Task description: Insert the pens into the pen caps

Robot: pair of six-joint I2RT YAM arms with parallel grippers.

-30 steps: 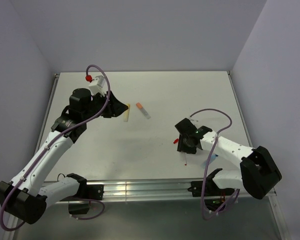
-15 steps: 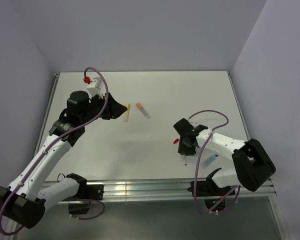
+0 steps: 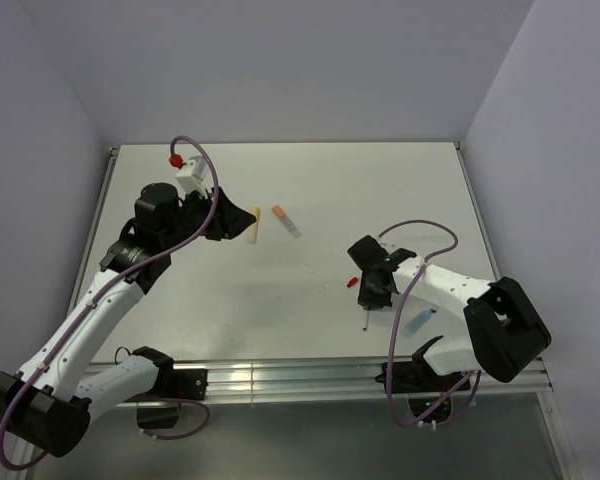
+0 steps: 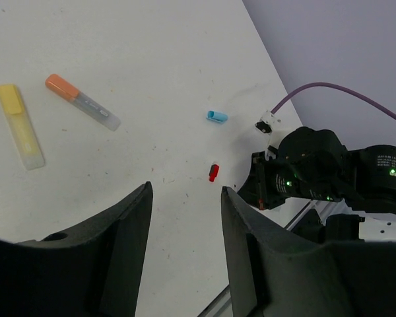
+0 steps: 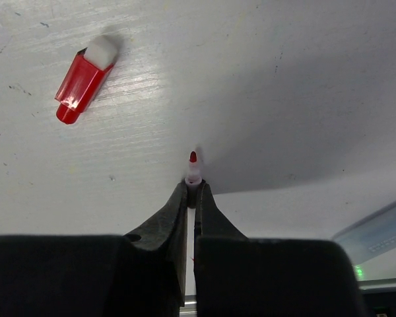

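Note:
My right gripper [image 5: 192, 193] is shut on a thin red pen [image 5: 193, 166], whose red tip sticks out past the fingertips, low over the table. The red pen cap [image 5: 84, 78] lies loose up and to the left of that tip; from above the red pen cap [image 3: 351, 282] sits just left of the right gripper [image 3: 370, 292]. My left gripper [image 4: 186, 191] hangs open and empty above the table. A yellowish pen with a yellow cap [image 4: 18, 125] and a pale pen with an orange cap [image 4: 82, 102] lie beside it. A light blue cap [image 4: 216, 117] lies farther off.
A light blue piece [image 3: 420, 320] lies by the right arm's forearm near the front rail [image 3: 280, 380]. Walls close off the back and both sides. The right arm's purple cable [image 3: 420, 228] loops over the table's right half.
The right gripper's jaws have shut on the thin red pen. The left arm has shifted only slightly and its jaws stay open.

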